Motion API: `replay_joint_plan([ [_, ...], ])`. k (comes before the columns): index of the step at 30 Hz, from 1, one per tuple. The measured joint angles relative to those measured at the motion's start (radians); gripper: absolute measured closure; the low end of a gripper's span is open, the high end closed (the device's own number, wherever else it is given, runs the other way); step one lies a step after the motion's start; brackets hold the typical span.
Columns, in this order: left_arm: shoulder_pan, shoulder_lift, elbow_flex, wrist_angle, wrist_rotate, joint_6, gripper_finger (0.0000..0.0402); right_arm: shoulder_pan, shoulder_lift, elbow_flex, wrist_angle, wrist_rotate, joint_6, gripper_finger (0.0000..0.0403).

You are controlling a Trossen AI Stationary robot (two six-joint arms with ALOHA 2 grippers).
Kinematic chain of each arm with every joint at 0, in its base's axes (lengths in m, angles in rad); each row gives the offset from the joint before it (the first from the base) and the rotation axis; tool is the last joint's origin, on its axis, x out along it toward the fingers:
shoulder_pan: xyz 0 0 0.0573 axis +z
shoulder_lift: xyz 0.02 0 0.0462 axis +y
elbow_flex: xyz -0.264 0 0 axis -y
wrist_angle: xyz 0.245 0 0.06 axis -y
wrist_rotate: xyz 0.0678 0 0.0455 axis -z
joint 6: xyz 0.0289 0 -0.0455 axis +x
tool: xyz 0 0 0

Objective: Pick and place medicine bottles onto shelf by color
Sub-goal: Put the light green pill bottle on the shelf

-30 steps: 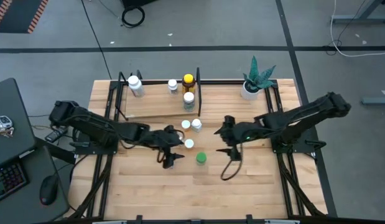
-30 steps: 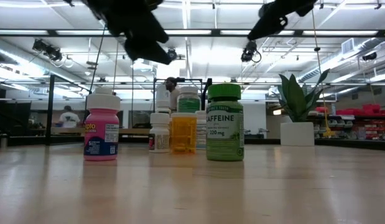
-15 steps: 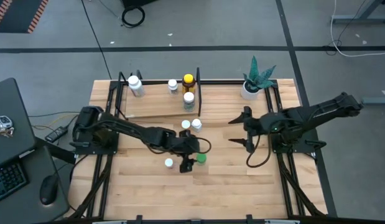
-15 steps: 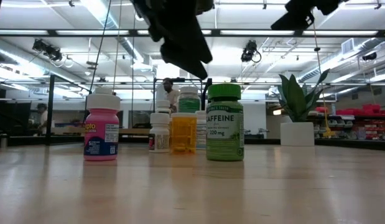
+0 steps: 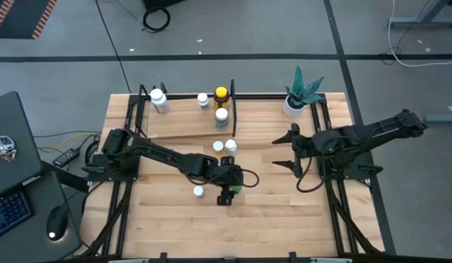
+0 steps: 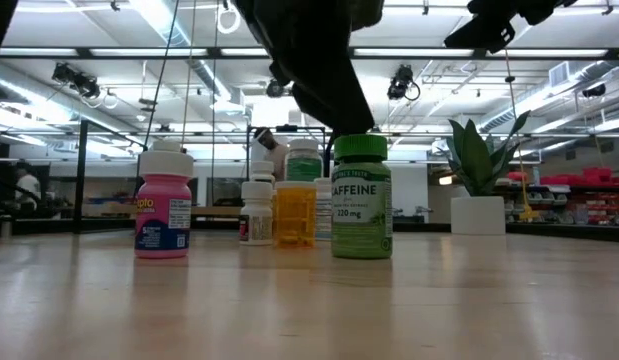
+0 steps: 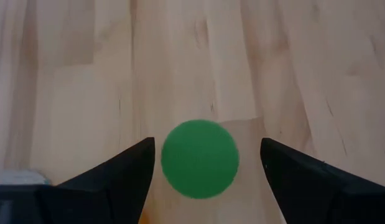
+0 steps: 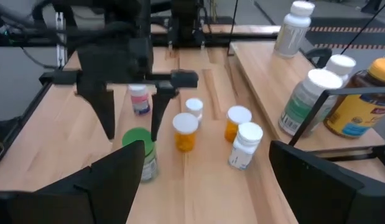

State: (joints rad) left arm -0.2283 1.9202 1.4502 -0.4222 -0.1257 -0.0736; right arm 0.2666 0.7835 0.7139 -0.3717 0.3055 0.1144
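Note:
The green medicine bottle [image 6: 361,195] stands upright on its base on the table; it shows from above in the left wrist view [image 7: 199,158]. My left gripper [image 5: 227,191] is open, hangs just above the bottle and points down, with one finger on each side of the green cap and touching nothing. It also shows in the right wrist view [image 8: 133,121]. My right gripper [image 5: 288,150] is open and empty, off to the right of the bottles. The shelf [image 5: 182,120] at the far side carries three white bottles and the amber bottle with the yellow cap [image 5: 221,95].
Two orange bottles [image 8: 185,130], a white bottle [image 8: 245,146], a small white bottle [image 8: 193,107] and a pink bottle [image 8: 139,98] stand on the table near the green one. A white pot with a plant [image 5: 295,102] stands at the far right.
My left gripper has gone toward the table's right edge and come down over the green bottle, still open. My right gripper has drawn back toward the table's right edge and risen. The bottles have kept their places.

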Motion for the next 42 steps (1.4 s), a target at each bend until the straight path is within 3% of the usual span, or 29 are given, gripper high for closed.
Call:
replay_joint_plan([
  [16, 0.002, 0.063, -0.003, 0.017, -0.005, 0.027, 0.0109, 0.022, 0.017, 0.000, 0.013, -0.003, 0.041, 0.0050],
  [27, 0.002, 0.072, -0.005, 0.018, -0.004, 0.006, 0.0183, 0.042, 0.016, 0.000, 0.019, 0.026, 0.041, 0.0050],
  [32, 0.003, 0.070, -0.005, 0.016, -0.005, -0.001, 0.0183, 0.042, 0.016, 0.000, 0.019, 0.038, 0.041, 0.0050],
  [42, 0.057, -0.129, -0.004, -0.118, -0.044, 0.004, 0.0184, 0.042, 0.016, 0.000, 0.019, 0.079, 0.043, 0.0050],
])
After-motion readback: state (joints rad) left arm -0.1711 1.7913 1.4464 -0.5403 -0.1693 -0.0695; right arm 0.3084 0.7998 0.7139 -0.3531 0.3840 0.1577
